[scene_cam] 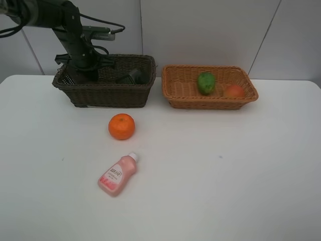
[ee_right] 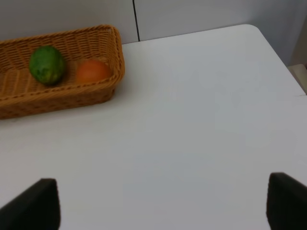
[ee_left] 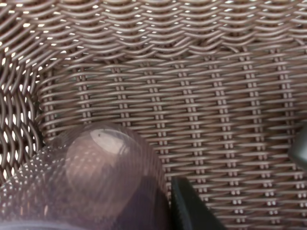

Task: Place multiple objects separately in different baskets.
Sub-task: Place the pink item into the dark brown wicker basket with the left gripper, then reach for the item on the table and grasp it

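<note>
On the table (scene_cam: 225, 175) lie one orange (scene_cam: 121, 126), one pink bottle (scene_cam: 118, 174); left hand (scene_cam: 84, 69) pinches one cup (ee_left: 96, 177), right hand (ee_right: 163, 206) released.

Soft, even overhead light fills the high view: the white counter (scene_cam: 225, 191) is evenly bright, and the orange (scene_cam: 121, 126) and pink bottle (scene_cam: 117, 174) cast faint, short shadows. The left wrist view is dimmer; the mauve cup (ee_left: 96, 182) is blurred up close, light pricking through the dark basket (ee_left: 216, 120) weave.
</note>
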Controlling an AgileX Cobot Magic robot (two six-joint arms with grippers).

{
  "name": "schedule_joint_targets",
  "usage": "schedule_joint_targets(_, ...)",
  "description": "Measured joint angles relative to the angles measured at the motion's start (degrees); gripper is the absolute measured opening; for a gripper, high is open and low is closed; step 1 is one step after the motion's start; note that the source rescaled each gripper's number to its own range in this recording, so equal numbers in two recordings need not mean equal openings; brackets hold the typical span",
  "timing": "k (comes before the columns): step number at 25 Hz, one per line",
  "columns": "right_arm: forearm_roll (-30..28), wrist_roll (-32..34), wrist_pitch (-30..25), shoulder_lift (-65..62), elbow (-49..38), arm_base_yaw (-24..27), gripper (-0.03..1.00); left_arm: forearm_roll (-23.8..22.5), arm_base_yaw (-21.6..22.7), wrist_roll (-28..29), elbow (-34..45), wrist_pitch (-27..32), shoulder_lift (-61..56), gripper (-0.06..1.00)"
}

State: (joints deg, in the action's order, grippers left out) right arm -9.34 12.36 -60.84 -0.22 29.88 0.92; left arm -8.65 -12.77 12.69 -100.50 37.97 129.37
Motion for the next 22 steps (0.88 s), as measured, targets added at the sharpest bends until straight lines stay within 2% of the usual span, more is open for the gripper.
schedule_joint_targets(2, 0.0, 0.0, 0.0, 0.0, 0.0, 0.0, 0.88, 0.0, 0.0, -1.63, -0.56, 0.39, 0.04, 0.18)
schedule_joint_targets(5, 0.0, 0.0, 0.0, 0.0, 0.0, 0.0, 0.88, 0.97, 0.0, -2.11, -0.83, 0.39, -0.09, 0.65)
schedule_joint_targets(7, 0.0, 0.0, 0.0, 0.0, 0.0, 0.0, 0.88, 1.59, -0.05, -2.21, -0.87, 0.39, -0.2, 0.87)
schedule_joint_targets(8, 0.0, 0.0, 0.0, 0.0, 0.0, 0.0, 0.88, 1.66, -0.1, -2.23, -0.87, 0.44, -0.49, 0.93)
schedule_joint_targets(11, 0.0, 0.0, 0.0, 0.0, 0.0, 0.0, 0.88, 1.71, -0.23, -2.41, -0.87, 0.52, -1.5, 0.99)
schedule_joint_targets(16, -0.06, 0.0, 0.0, 0.0, 0.0, 0.0, 0.88, 1.71, -1.45, -3.07, -0.87, 2.63, -4.0, 1.0)
schedule_joint_targets(22, -0.06, 0.0, 0.0, 0.0, 0.0, 0.0, 0.88, 1.71, -5.71, -3.3, -0.87, 9.22, -9.58, 1.0)
